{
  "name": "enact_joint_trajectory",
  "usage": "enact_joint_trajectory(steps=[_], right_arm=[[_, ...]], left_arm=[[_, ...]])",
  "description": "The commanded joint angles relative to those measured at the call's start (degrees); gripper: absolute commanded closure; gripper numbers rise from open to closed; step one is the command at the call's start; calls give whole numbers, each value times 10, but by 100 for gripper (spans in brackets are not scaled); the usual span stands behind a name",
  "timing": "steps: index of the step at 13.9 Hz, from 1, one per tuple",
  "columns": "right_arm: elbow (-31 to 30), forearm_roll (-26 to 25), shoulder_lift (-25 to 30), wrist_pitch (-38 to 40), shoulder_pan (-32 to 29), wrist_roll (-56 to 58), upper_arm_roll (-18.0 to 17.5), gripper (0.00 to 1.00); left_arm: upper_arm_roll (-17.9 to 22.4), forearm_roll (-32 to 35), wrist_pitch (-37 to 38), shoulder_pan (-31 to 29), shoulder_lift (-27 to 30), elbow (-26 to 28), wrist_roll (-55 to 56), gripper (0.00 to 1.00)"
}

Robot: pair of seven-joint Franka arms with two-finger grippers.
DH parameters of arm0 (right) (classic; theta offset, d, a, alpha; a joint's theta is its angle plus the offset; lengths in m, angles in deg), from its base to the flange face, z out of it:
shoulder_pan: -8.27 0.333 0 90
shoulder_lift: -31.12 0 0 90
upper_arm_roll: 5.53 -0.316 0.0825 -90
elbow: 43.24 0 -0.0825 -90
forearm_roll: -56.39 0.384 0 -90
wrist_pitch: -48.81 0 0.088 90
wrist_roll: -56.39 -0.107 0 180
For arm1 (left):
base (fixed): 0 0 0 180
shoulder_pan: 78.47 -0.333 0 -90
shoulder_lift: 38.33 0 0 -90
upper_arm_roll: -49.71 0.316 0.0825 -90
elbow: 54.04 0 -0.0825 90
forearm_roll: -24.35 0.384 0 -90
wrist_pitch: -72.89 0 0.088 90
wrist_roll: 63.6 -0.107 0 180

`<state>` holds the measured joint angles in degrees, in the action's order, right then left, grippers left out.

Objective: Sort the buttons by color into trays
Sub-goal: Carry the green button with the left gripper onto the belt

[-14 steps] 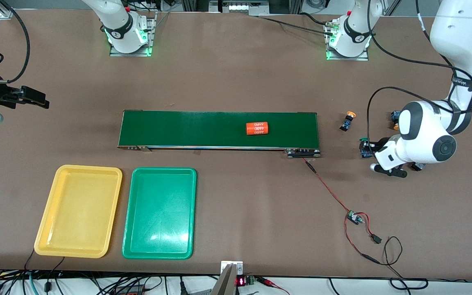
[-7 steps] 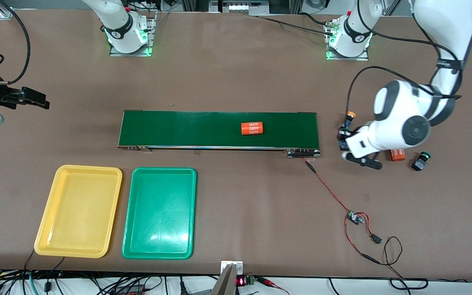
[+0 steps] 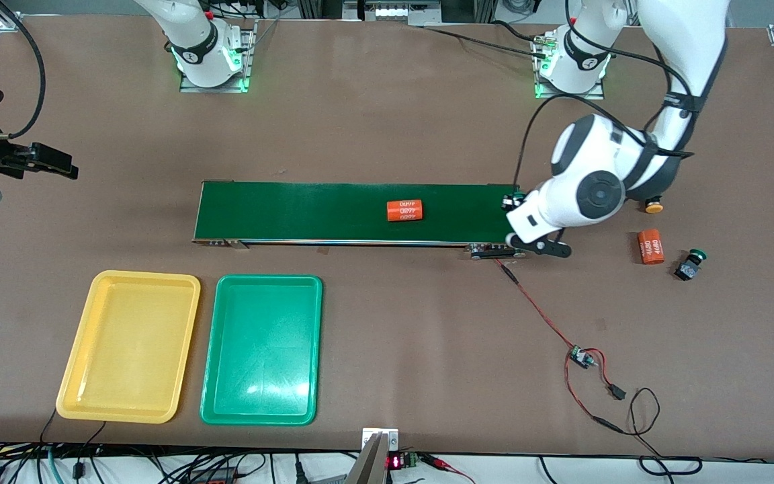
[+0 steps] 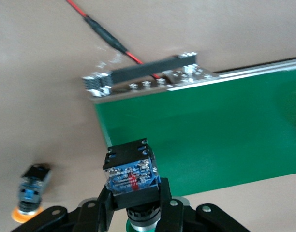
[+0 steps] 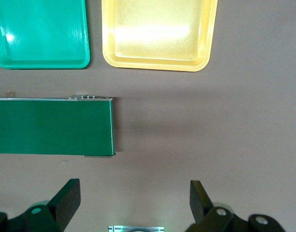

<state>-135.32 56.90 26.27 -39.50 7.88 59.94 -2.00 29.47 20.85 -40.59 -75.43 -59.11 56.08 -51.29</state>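
My left gripper is shut on a dark green button, held by its black-and-blue body over the end of the green conveyor belt toward the left arm's end. One yellow button peeks out from under the left arm. Another yellow button lies on the table in the left wrist view. A second green button lies near the left arm's end. The yellow tray and the green tray stand empty, nearer the camera than the belt. My right gripper is open, empty and waiting at the right arm's end.
An orange "4680" cylinder lies on the belt. Another orange cylinder lies on the table beside the second green button. A red-and-black wire with a small circuit board runs from the belt's end toward the camera.
My left arm has carried the green button from the loose buttons to over the belt's end, uncovering the table cylinder. The belt cylinder has drifted toward the right arm's end.
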Motion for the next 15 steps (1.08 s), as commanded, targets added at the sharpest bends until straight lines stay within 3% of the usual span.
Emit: enact_joint_trajectory(steps=[1,13,15], right_arm=[[11,6,-4,9,-1,7,0,0],[11,5,-4,9,-2,8,1,0],[10,5,-4,9,-3,9,1,0]], left_arm=[[-14,-7,-12,5,5,8,22,100],[-16,-6,-75,10,-34,22,0,100],[-16,-6,-76,10,-43,21,0,95]])
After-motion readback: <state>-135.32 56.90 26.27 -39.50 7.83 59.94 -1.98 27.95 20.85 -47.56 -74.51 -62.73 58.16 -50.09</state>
